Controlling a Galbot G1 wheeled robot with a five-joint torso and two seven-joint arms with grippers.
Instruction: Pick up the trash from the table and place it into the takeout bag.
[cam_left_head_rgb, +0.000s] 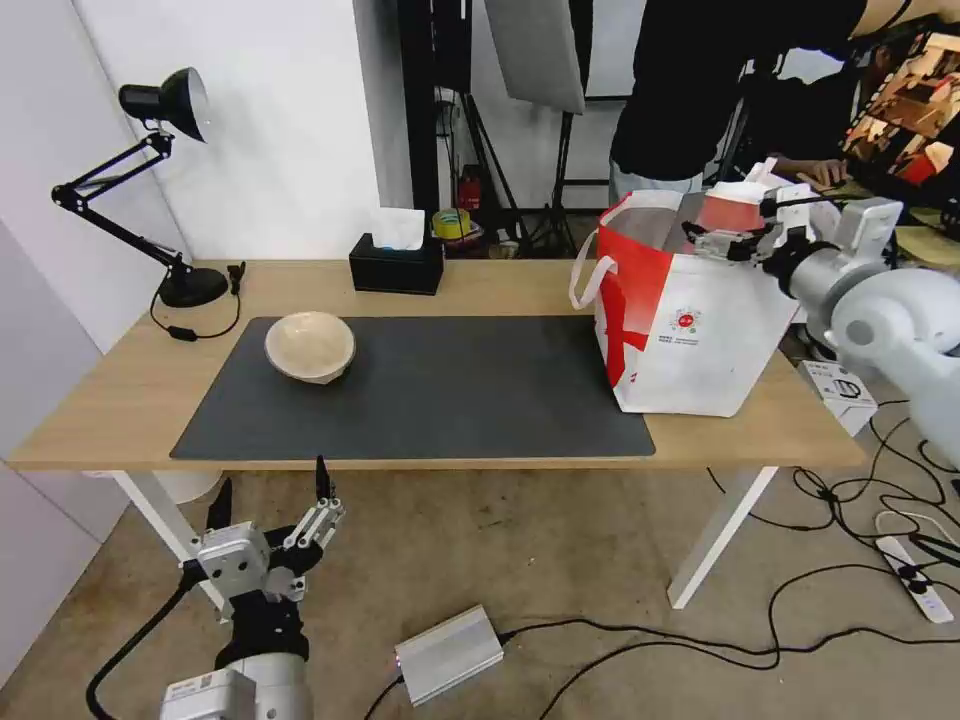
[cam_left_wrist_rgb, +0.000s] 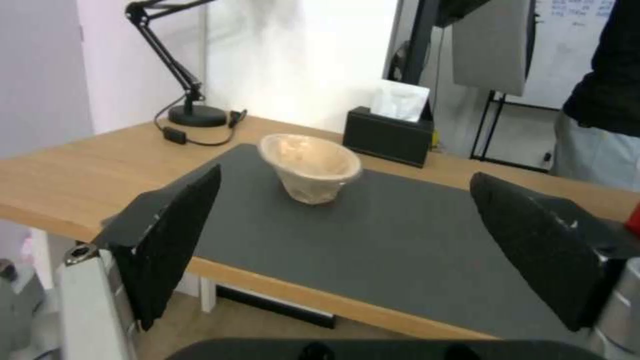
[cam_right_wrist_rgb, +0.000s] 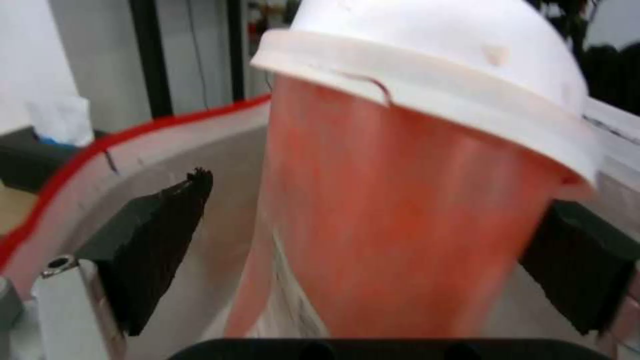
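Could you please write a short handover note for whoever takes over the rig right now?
Right gripper: over the takeout bag's open mouth, fingers open around the red lidded cup, a gap on one side.
Left gripper: open, idle, in front of the table.
Left: the beige paper bowl, on the mat.
White crayfish bowl: not on the table.

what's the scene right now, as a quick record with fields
table: light-wood top with a dark grey mat
trash on mat: beige paper bowl, upright, alone
takeout bag: white and red, standing open at the table's right end
right gripper: over the bag's open top, red cup with white lid between its jaws; a gap shows beside one finger, so contact is unclear
left gripper: in front of the table's front edge, jaws open, holding nothing
other items: black tissue box, desk lamp
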